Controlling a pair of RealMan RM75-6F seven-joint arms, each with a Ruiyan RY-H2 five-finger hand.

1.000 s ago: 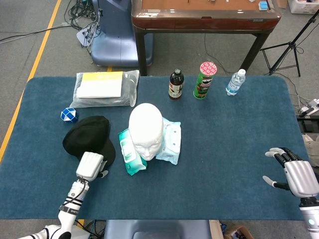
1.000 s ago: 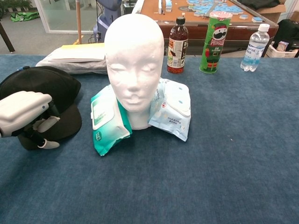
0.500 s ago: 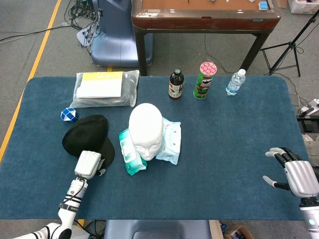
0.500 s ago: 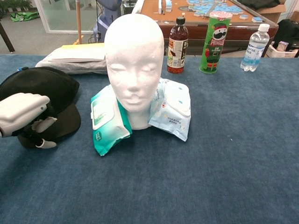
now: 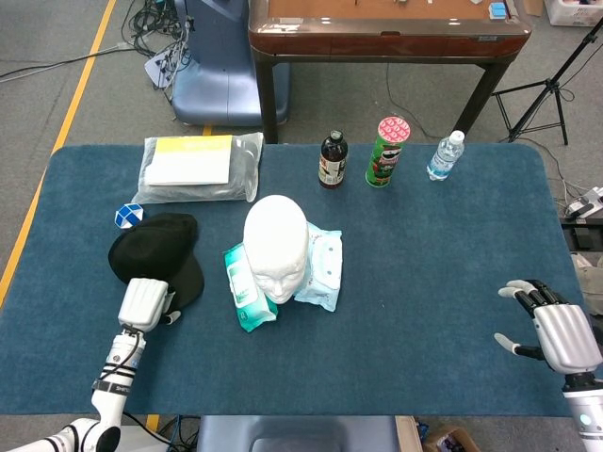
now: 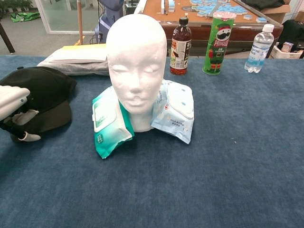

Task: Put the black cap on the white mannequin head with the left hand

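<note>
the left hand [image 5: 144,303] sits at the near left of the blue bench [image 5: 424,282], its fingers curled over the brim of the black cap [image 5: 153,250] and gripping it; in the chest view the same hand [image 6: 12,102] shows at the left edge with a fingertip tucked under the brim. the cap [image 6: 42,92] lies low on the bench, just left of the white mannequin head [image 5: 276,243] and apart from it. a small blue and white puzzle toy [image 5: 125,215] peeks out just behind the cap.

the mannequin head [image 6: 137,66] stands upright, face toward the robot, bare on top. it is flanked by two soft packs touching its base: a green wipes pack [image 5: 244,286] on its left-hand side in view and a pale blue wipes pack [image 5: 320,266] on the other.

behind the cap lies a clear bag with a yellow and white booklet [image 5: 193,166]. along the far edge stand a dark brown bottle [image 5: 332,160], a green pringles can [image 5: 388,151] and a clear water bottle [image 5: 445,155], well apart from the head.

the right hand [image 5: 556,334] hovers at the near right corner, fingers spread and holding nothing.
</note>
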